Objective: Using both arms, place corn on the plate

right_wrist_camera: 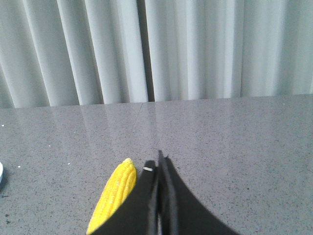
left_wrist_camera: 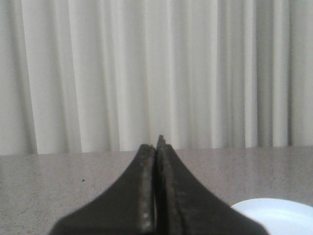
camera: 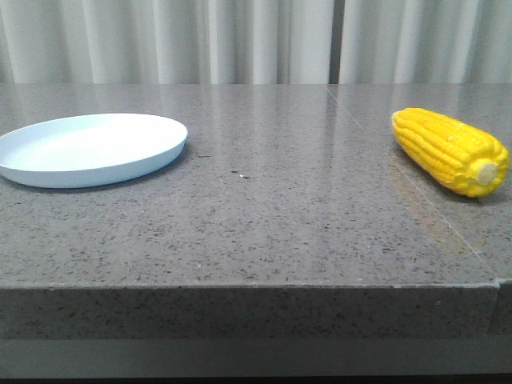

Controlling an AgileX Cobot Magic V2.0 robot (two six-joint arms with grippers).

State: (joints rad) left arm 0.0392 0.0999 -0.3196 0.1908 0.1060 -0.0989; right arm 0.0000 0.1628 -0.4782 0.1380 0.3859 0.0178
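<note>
Left gripper (left_wrist_camera: 156, 147): fingers pressed together, nothing between them, held above the table (camera: 264, 232) with the plate's rim showing just beside it. Right gripper (right_wrist_camera: 157, 169): likewise closed and empty, with the corn (right_wrist_camera: 115, 196) lying close alongside it, not touched. In the front view neither arm appears. The corn (camera: 452, 150) lies on its side near the table's right edge, stub end toward the camera; the plate (camera: 88, 150) sits at the far left, well apart from it and bare. Assessment: the task stands at its opening step (no grasp made). The next move would call for the right gripper to open, straddle the cob across its width and close.
</note>
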